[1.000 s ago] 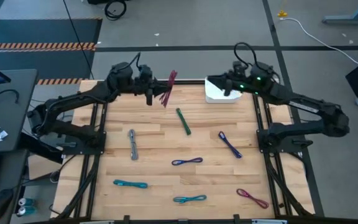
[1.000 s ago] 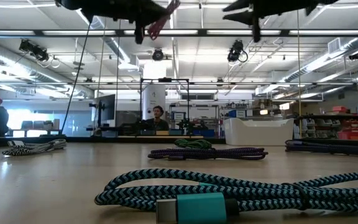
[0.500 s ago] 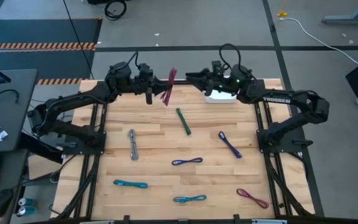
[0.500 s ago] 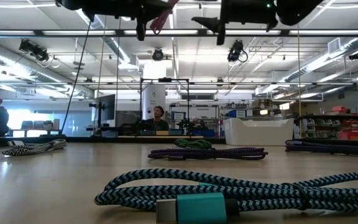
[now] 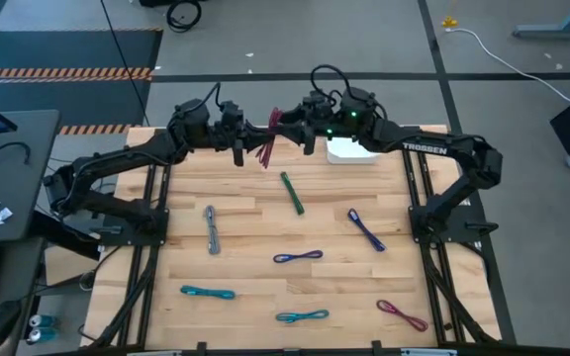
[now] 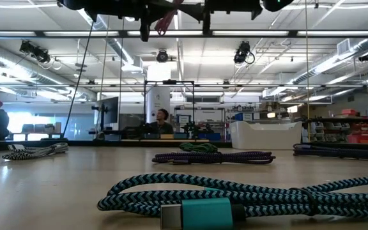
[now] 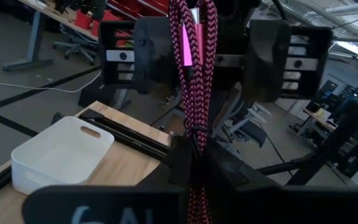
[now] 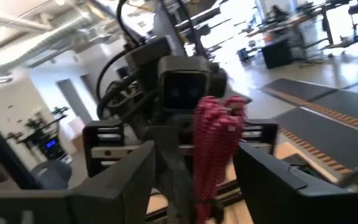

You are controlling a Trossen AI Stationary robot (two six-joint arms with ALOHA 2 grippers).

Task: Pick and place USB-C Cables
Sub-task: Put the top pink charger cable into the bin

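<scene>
2 tools (image 5: 248, 141) (image 5: 295, 127) flank maroon cable (image 5: 268, 136) — left gripping.

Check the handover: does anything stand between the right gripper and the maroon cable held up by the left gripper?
Nothing visible does. The left gripper holds the maroon USB-C cable above the table's far edge, and the right gripper, fingers open, already has it between them.

Eight cables (image 5: 299, 256), one white bin (image 5: 349, 152), two arms.

maroon cable (image 7: 194, 93) lower end in view below left gripper, teal cable (image 6: 248, 195) cut off at frame edge
</scene>
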